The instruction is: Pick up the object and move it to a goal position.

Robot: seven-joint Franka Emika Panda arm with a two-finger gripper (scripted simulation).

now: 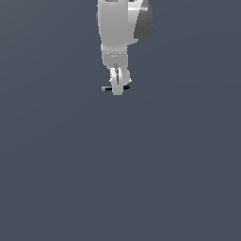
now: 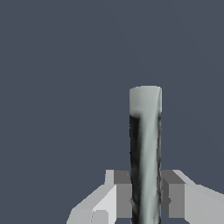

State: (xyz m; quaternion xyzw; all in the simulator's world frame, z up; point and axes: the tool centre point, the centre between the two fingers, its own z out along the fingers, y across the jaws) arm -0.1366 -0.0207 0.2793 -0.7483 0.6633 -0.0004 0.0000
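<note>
Up close in the wrist view, the claw (image 2: 145, 199) is squeezed shut on the stick (image 2: 145, 144), one finger (image 2: 124, 199) pressing each side. The stick (dark with light grey on it) pokes out past the fingers. Farther off, the exterior view shows the claw (image 1: 116, 89) holding the stick (image 1: 106, 88) sideways under the arm (image 1: 123, 28). So the grab looks done. Carrying it to the goal is left; I see no goal mark.

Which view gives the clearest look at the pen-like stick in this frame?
The wrist view. There the stick stands upright between the fingers of the hand, its grey body and dark streak plain. In the exterior view the stick is only a tiny sliver poking out either side of the hand.
</note>
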